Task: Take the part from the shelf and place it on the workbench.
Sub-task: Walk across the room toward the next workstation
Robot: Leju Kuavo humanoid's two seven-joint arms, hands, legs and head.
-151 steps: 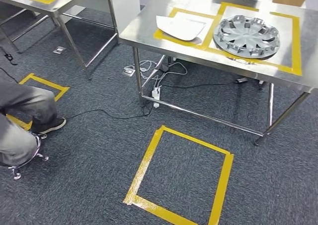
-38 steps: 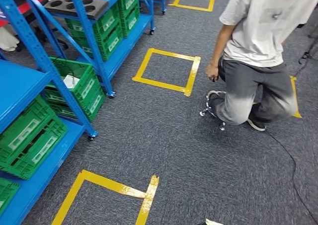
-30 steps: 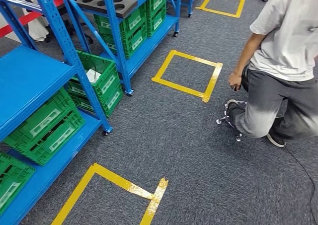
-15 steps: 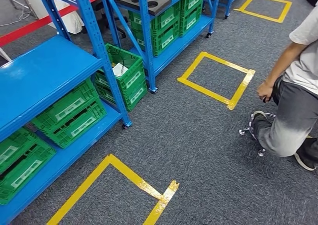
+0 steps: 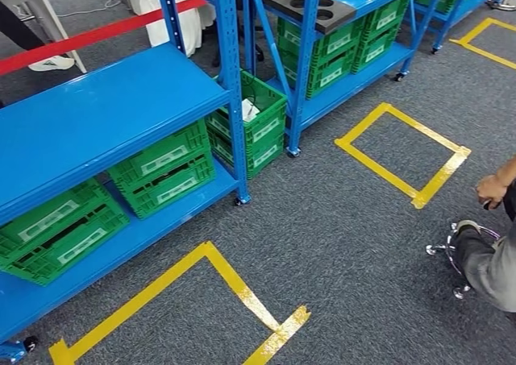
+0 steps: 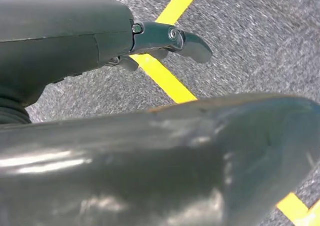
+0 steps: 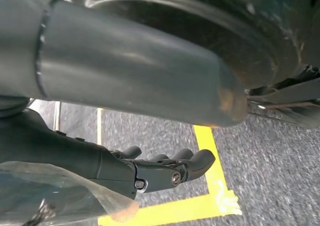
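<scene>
Both hands [image 6: 166,39] [image 7: 166,168] hang with fingers loosely apart, holding nothing; blue shelf [image 5: 110,111] at left, worktop out of sight, part unfetched.

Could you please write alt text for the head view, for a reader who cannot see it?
Blue metal shelves stand on grey carpet, with green plastic crates on the lower levels and a dark tray with round holes on a farther shelf. Yellow tape squares mark the floor, and a person's knee and hand show at the right edge.
</scene>
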